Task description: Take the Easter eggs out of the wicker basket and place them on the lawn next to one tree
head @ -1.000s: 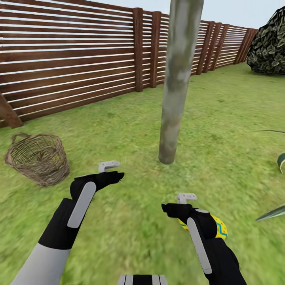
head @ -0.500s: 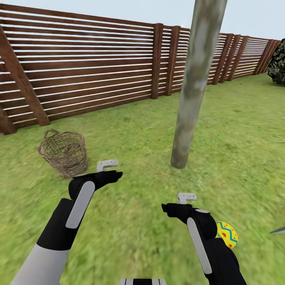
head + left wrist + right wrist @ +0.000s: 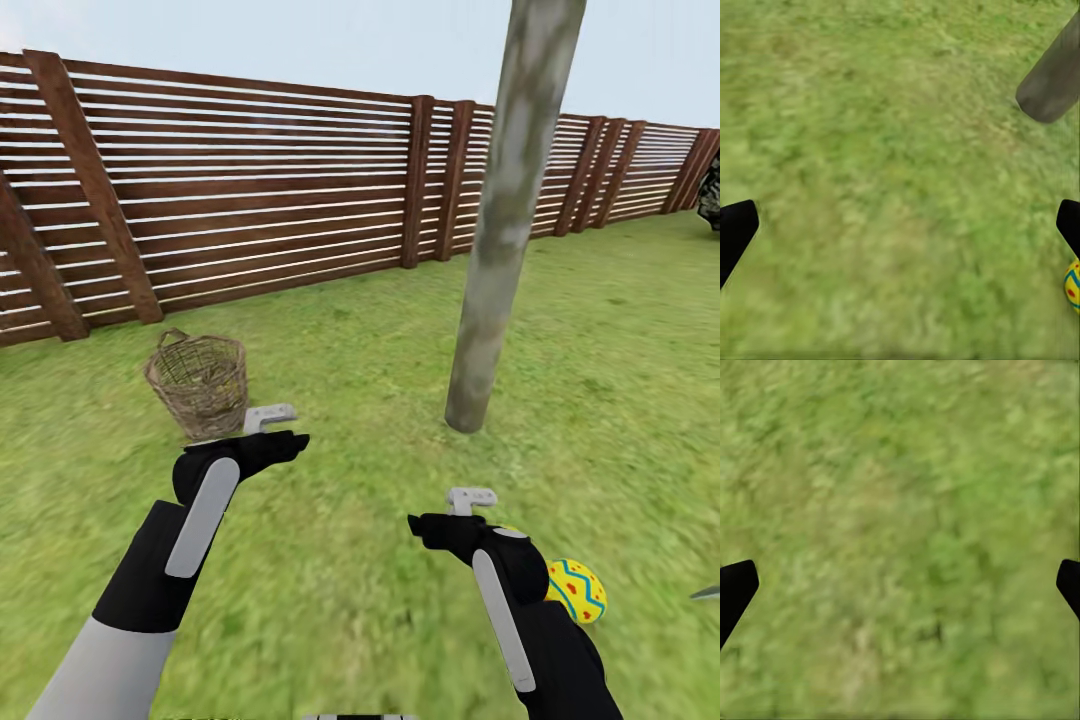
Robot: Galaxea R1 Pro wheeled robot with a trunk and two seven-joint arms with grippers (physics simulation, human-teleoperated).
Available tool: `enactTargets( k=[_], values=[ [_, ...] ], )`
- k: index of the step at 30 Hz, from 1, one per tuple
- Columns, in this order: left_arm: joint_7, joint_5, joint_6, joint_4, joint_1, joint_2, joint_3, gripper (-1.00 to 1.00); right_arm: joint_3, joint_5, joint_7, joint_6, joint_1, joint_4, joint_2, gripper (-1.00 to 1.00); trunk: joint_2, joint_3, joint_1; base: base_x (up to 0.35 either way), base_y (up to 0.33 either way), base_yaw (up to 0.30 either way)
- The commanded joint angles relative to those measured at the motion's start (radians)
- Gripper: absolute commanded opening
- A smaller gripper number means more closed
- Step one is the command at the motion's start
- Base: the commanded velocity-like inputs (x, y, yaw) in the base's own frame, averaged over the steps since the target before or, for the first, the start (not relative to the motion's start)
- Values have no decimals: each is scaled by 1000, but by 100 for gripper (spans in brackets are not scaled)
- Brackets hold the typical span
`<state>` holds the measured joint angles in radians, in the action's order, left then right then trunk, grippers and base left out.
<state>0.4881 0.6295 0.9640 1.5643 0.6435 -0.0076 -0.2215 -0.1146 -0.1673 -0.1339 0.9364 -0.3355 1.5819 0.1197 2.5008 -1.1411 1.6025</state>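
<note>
As my base swings left, the wicker basket (image 3: 199,381) slides toward centre frame, so the whole view shifts. Two Easter eggs lie on the lawn (image 3: 350,560) beside the right arm. Left gripper (image 3: 900,225) and right gripper (image 3: 900,585) both spread, empty. Next: basket.

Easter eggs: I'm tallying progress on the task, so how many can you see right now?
2. Two Easter eggs lie on the lawn beside the right arm, short of the tree. Others may be hidden inside the wicker basket.
</note>
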Motion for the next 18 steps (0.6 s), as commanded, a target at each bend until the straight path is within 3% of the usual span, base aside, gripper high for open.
enactTargets(
  k=[1, 5, 13, 18],
  values=[
    [10, 10, 2, 0, 1, 0, 0, 100, 0, -11, -10, 4, 0, 1, 0, 100, 0, 2, -1, -26, 0, 237],
    [10, 10, 2, 0, 1, 0, 0, 100, 0, -11, -10, 4, 0, 1, 0, 100, -1, 15, -2, -14, 0, 244],
    [10, 11, 2, -1, 1, 0, 1, 100, 0, -11, -10, 4, 0, 1, 0, 100, -57, 34, -33, -3, 0, 251],
    [10, 12, 1, -1, 1, 0, 1, 100, 0, -11, -10, 4, 0, 1, 0, 100, -57, 30, -33, 0, 0, 252]
  ],
)
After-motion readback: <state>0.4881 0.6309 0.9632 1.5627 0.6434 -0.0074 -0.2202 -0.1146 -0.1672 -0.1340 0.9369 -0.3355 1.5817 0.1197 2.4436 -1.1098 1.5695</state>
